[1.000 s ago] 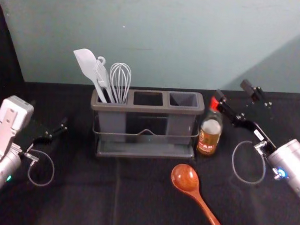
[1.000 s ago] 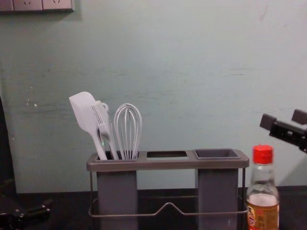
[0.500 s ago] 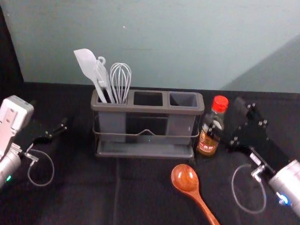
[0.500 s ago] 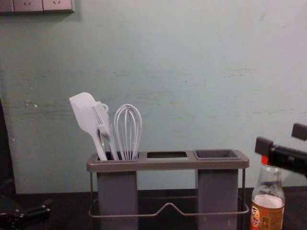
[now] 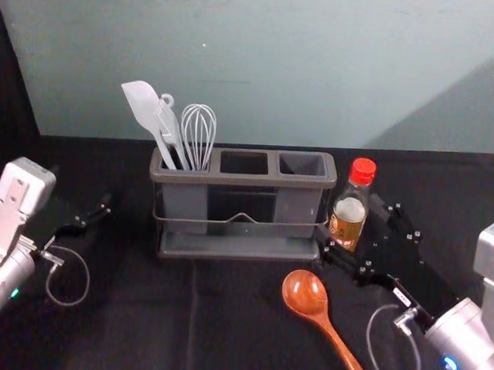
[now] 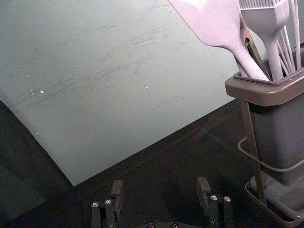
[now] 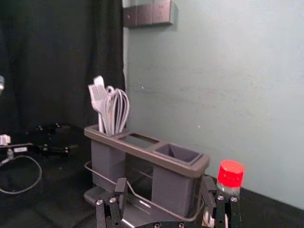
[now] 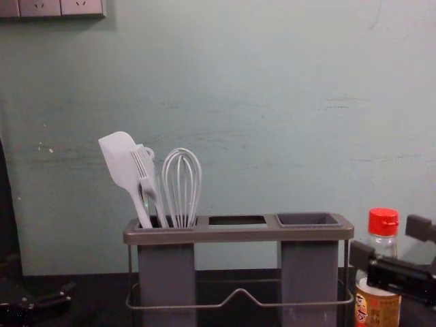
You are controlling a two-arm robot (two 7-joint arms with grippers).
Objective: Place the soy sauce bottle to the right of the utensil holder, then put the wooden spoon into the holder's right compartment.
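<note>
Right gripper [image 5: 349, 221] is lower now, jaws apart by the upright bottle [image 5: 362, 171] at holder's [image 5: 243, 181] right end; spoon [image 5: 305, 294] lies toward table's [image 5: 142, 336] front edge, left gripper [image 5: 80, 188] parked at left, jaws apart.

One holder [image 5: 244, 182], three openings [image 5: 302, 164], one bottle [image 5: 346, 224], one spoon [image 5: 305, 294], one spatula [image 8: 120, 160], one whisk [image 8: 182, 163], one brush [image 6: 267, 20].

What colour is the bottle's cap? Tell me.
Red; the cap shows best in the right wrist view.
</note>
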